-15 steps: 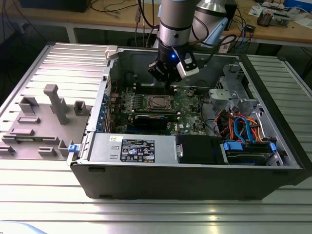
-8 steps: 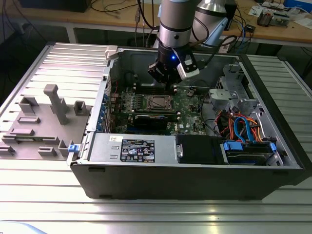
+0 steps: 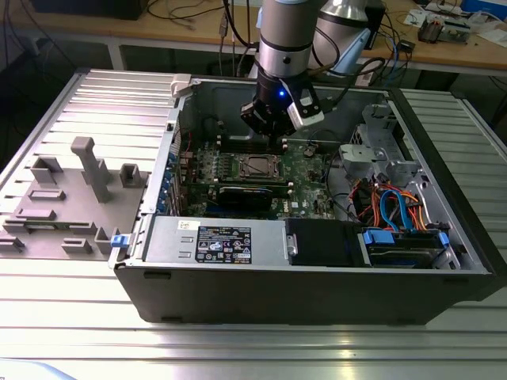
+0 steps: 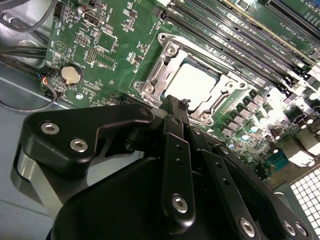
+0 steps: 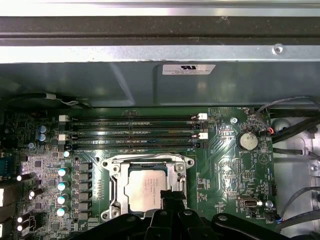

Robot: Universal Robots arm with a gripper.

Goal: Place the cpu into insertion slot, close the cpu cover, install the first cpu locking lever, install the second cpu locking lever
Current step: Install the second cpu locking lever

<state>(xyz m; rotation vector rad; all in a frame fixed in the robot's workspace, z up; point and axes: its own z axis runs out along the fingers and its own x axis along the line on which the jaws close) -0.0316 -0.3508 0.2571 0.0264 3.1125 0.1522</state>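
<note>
Fingers (image 4: 176, 107) together above seated cpu (image 4: 196, 82).

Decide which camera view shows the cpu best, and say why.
The first wrist view: the cpu faces the camera squarely inside the cpu cover. The second wrist view shows it aslant beyond the tool; in the exterior view it is small and distant.

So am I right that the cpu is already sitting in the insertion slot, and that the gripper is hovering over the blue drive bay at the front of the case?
Not quite. The cpu does sit in the insertion slot, but the gripper hangs right beside that socket, over the green motherboard, not over the blue drive bay. Both wrist views show its fingertips at the socket's edge.
</note>
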